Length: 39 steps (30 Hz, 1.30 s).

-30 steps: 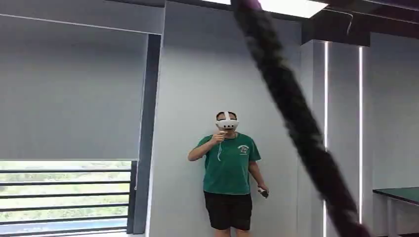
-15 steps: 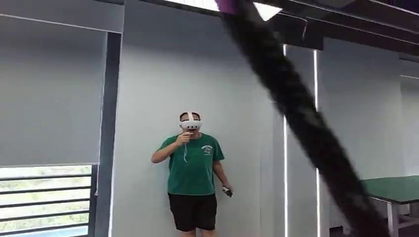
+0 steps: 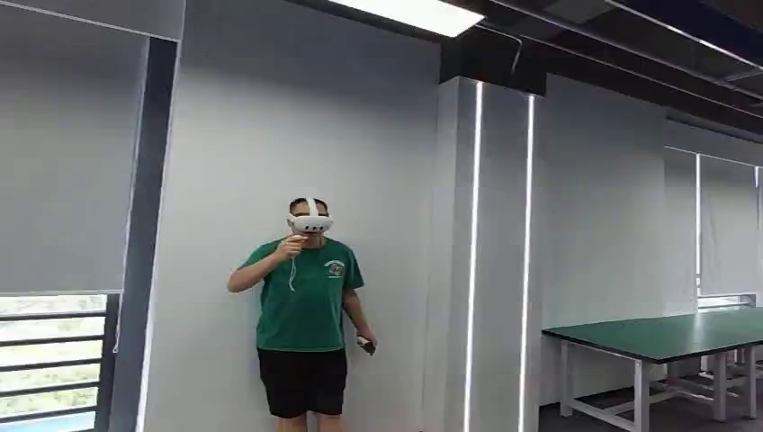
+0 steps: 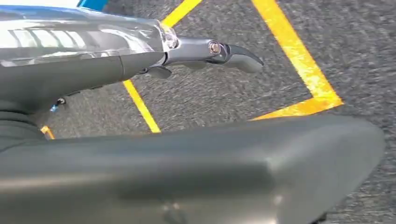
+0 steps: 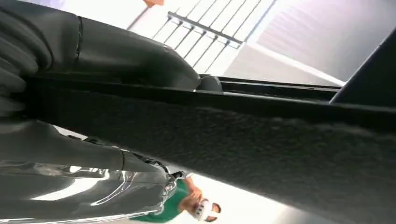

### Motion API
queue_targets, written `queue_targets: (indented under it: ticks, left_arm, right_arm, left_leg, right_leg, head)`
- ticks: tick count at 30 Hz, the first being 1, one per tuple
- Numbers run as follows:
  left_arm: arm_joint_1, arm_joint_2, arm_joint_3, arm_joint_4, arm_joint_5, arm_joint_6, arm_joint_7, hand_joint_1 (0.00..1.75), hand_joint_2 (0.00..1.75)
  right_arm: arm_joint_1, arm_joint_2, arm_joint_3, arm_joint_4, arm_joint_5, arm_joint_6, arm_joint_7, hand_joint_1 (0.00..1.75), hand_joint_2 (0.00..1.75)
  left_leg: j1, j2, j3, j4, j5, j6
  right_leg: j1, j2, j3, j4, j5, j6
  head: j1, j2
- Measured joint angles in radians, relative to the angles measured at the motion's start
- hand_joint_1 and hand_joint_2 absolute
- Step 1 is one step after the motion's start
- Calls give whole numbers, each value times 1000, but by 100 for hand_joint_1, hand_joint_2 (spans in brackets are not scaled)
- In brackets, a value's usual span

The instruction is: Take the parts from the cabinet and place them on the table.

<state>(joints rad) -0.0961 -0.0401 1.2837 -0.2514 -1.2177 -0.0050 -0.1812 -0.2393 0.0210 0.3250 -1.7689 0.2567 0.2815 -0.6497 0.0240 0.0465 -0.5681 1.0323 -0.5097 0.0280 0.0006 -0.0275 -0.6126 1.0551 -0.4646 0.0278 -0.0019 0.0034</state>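
In the right wrist view my right hand (image 5: pixel 119 58) grips a long black part (image 5: pixel 261 140) with a rough, fuzzy surface. The thumb lies over one side of it and a silver finger (image 5: pixel 93 189) under the other. In the left wrist view my left hand (image 4: pixel 140 51) hangs above the floor and holds nothing; one finger (image 4: pixel 233 52) is stretched out and the thick thumb (image 4: pixel 233 168) lies apart from it. A green-topped table (image 3: pixel 666 335) on white legs stands at the right in the head view.
A person (image 3: pixel 304 306) in a green shirt, black shorts and a white headset stands against the grey wall, a controller in one hand. A lit pillar (image 3: pixel 499 270) stands between the person and the table. Yellow tape lines (image 4: pixel 299 60) mark the grey floor.
The camera has swung right: the person and window slid left and more of the green table came in. The long black part that crossed the head view has left it.
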Motion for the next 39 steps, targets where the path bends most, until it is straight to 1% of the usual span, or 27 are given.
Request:
queue_targets:
  ticks: [1, 5, 6, 7, 8, 10, 11, 12, 13, 15, 16, 17, 20, 21, 22, 23, 25, 26, 27, 28, 30, 31, 32, 36, 37, 38, 39]
  left_arm:
    - [0, -1, 0, 0, 0, 0, 0, 0, 175]
    - [-1, -2, 1, 0, 8, -3, -1, 0, 175]
    - [-4, -2, 1, 0, 11, -4, -3, 0, 175]
    - [-4, -2, 1, 0, 13, -5, -6, 0, 175]
    - [-4, -4, 1, 0, 14, -6, -6, 0, 175]
    - [2, -4, 1, 0, 15, -6, -7, 0, 175]
    - [6, -4, 2, 0, 16, -6, -7, 0, 175]
    - [8, -4, 2, 0, 19, -6, -7, 0, 175]
    - [8, -4, 2, 0, 23, -6, -6, 0, 175]
    - [6, -4, 3, 0, 26, -6, -6, 0, 175]
    - [6, -4, 4, 0, 26, -6, -6, 0, 175]
    - [7, -5, 5, 0, 26, -6, -7, 0, 175]
    - [6, -6, 5, 0, 26, -6, -9, 0, 175]
    - [3, -12, 5, 1, 26, -7, -10, 0, 175]
    - [1, -10, 5, 1, 26, -7, -12, 0, 175]
    - [2, -10, 5, 1, 27, -7, -12, 0, 175]
    - [5, -10, 5, 1, 27, -7, -12, 0, 175]
    - [6, -11, 5, 1, 27, -7, -12, 0, 175]
    - [7, -11, 5, 1, 27, -7, -12, 0, 175]
    - [6, -12, 5, 1, 27, -7, -12, 0, 175]
    - [5, -13, 5, 1, 27, -7, -10, 0, 175]
    - [6, -14, 5, 1, 27, -7, -7, 0, 175]
    - [6, -16, 5, 1, 27, -7, -6, 0, 175]
    - [3, -17, 5, 1, 26, -8, -6, 0, 175]
    - [1, -17, 5, 1, 26, -8, -6, 0, 175]
    - [0, -17, 5, 1, 26, -8, -6, 0, 175]
    - [1, -18, 5, 1, 26, -8, -6, 0, 175]
  right_arm:
    - [-1, 0, 0, 0, -3, -1, 0, 175, 175]
    - [6, -3, -4, -3, -9, -6, 1, 175, 175]
    - [10, -3, -4, -8, -11, -6, 2, 175, 175]
    - [10, -3, -4, -11, -14, -6, 0, 175, 175]
    - [11, -3, -5, -11, -16, -7, 0, 175, 175]
    - [22, -4, -6, -11, -19, -7, 0, 175, 175]
    - [28, -5, -6, -11, -20, -7, 0, 175, 175]
    - [35, -7, -8, -11, -20, -7, 0, 175, 175]
    - [39, -8, -11, -11, -21, -7, 0, 175, 175]
    - [43, -9, -13, -14, -24, -7, 0, 175, 175]
    - [43, -10, -15, -16, -26, -7, 0, 175, 175]
    - [43, -11, -19, -16, -27, -7, 0, 175, 175]
    - [57, -15, -31, -28, -32, -6, -1, 175, 175]
    - [58, -17, -36, -32, -33, -6, -1, 175, 175]
    - [57, -19, -41, -36, -36, -6, -2, 175, 175]
    - [54, -21, -44, -38, -37, -6, -2, 175, 175]
    - [58, -23, -49, -39, -40, -6, -2, 175, 175]
    - [62, -25, -53, -39, -40, -6, -2, 175, 175]
    - [66, -27, -58, -39, -41, -6, -2, 175, 175]
    - [68, -28, -60, -39, -42, -6, -2, 175, 175]
    - [68, -31, -63, -45, -43, -5, -2, 175, 175]
    - [68, -32, -65, -50, -43, -5, -2, 175, 175]
    - [67, -32, -68, -51, -44, -3, -2, 175, 175]
    - [71, -32, -77, -61, -46, 3, -2, 175, 175]
    - [72, -32, -77, -66, -47, 3, -3, 175, 175]
    - [68, -31, -77, -69, -50, 3, -3, 175, 175]
    - [68, -31, -78, -69, -50, 3, -3, 175, 175]
  left_leg:
    - [-2, 6, 5, -2, -3, -5]
    - [-5, 38, 18, -14, -8, -25]
    - [-1, 24, 19, -9, -20, -31]
    - [-2, -7, 9, 17, -37, -30]
    - [-2, -24, -20, 78, -72, -31]
    - [-3, -36, -112, 254, -143, -35]
    - [-3, -38, -142, 302, -148, -35]
    - [-3, -38, -147, 298, -128, -35]
    - [-2, -39, -131, 250, -88, -35]
    - [3, -55, -57, 69, 23, -34]
    - [8, -98, -37, 29, 22, -32]
    - [11, -106, -36, 9, 19, -31]
    - [1, -92, -36, 16, 17, -18]
    - [9, -81, -32, 9, 20, -10]
    - [8, -75, -28, 6, 18, -3]
    - [7, -66, -24, 5, 17, 0]
    - [5, -45, -23, 5, 13, 5]
    - [5, -36, -23, 6, 11, 5]
    - [5, -27, -21, 6, 9, 5]
    - [5, -20, -17, 6, 6, 3]
    - [4, -7, -3, 5, -2, -1]
    - [3, -2, 4, 3, -7, -3]
    - [-3, 4, 7, 3, -10, -9]
    - [-4, 36, 24, -12, -15, -32]
    - [-2, 14, 24, 0, -29, -34]
    - [-2, -13, 5, 44, -58, -33]
    - [-2, -29, -34, 125, -98, -33]
  right_leg:
    - [9, -29, 22, -35, -12, -4]
    - [16, 4, 21, -53, -10, -20]
    - [3, 9, 32, -66, -3, -27]
    - [3, 16, 34, -69, -2, -32]
    - [3, 21, 34, -69, -3, -35]
    - [5, 42, 35, -68, -6, -39]
    - [5, 53, 36, -68, -6, -39]
    - [5, 65, 39, -67, -8, -39]
    - [4, 75, 42, -67, -10, -37]
    - [2, 97, 51, -59, -21, -30]
    - [2, 105, 48, -52, -28, -24]
    - [6, 115, 38, -37, -31, -19]
    - [-3, 136, 32, -46, -27, -5]
    - [-3, 133, 32, -42, -35, 0]
    - [2, 85, 25, -18, -52, 6]
    - [-1, 57, -3, 41, -86, 11]
    - [-4, 40, -84, 198, -151, 18]
    - [-6, 39, -120, 262, -167, 21]
    - [-6, 37, -132, 273, -154, 22]
    - [-6, 36, -116, 234, -121, 23]
    - [-4, 18, -30, 56, -23, 13]
    - [1, -12, 9, -24, 5, 4]
    - [14, -29, 19, -38, -10, -2]
    - [12, 5, 21, -53, -6, -20]
    - [5, 9, 31, -63, -2, -26]
    - [2, 15, 34, -67, -1, -32]
    - [2, 22, 35, -67, -3, -35]
  head:
    - [0, 0]
    - [0, 0]
    - [0, 0]
    - [0, 0]
    - [0, 0]
    - [0, 0]
    - [0, 0]
    - [0, 0]
    - [0, 0]
    - [0, 0]
    - [0, 0]
    - [0, 0]
    - [0, 0]
    - [0, 0]
    - [0, 0]
    - [0, 0]
    - [0, 0]
    - [0, 0]
    - [0, 0]
    - [0, 0]
    - [0, 0]
    - [0, 0]
    - [0, 0]
    - [0, 0]
    - [0, 1]
    - [1, 0]
    - [1, 0]
